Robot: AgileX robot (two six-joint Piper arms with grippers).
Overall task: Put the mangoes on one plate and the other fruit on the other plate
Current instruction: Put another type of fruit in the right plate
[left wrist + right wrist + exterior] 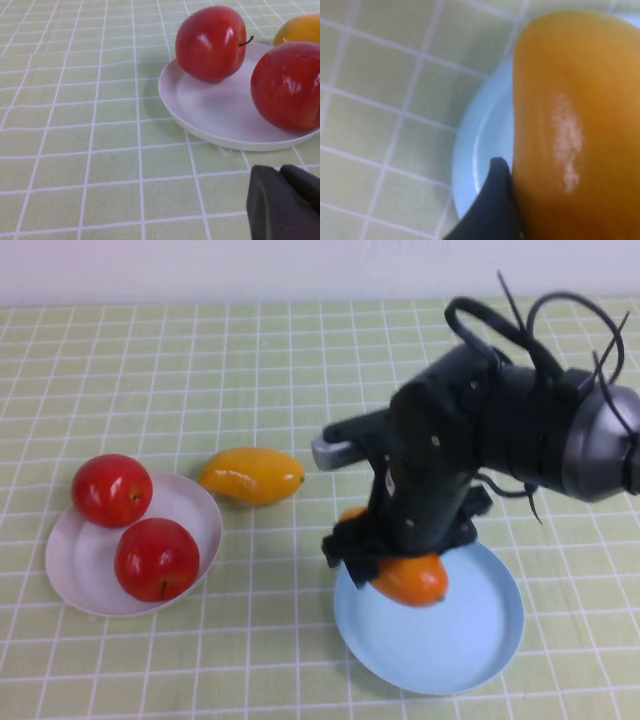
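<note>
Right pincer (pixel 395 565) sits low over the far-left edge of the blue plate (pixel 470 640), lower right of the high view, jaws spread wide around a mango (pixel 410 580); in the right wrist view one dark finger (pixel 492 200) presses the mango (pixel 570 125) flank with the plate (pixel 480 150) rim right under it. I can't tell if the fruit already rests on the plate or hangs just above, so I read this as the place step for the first mango, grip probably about to let go. Left pincer (pixel 285 205) is pressed together, holding nothing, parked above the worktop by the white plate (pixel 210 115); it's out of the high view. Both apples, one (pixel 112 490) at the far rim and one (pixel 157 558) nearer, are on the white plate (pixel 75 560) at left of frame, so that half looks done. Second mango (pixel 252 475) lies on the cloth just right of the white plate, centre-left. Next I'd want the jaws fully opened, a straight lift clear so the mango doesn't roll off the rim, then a reach up-left for the loose mango, gripping across its narrow width.
</note>
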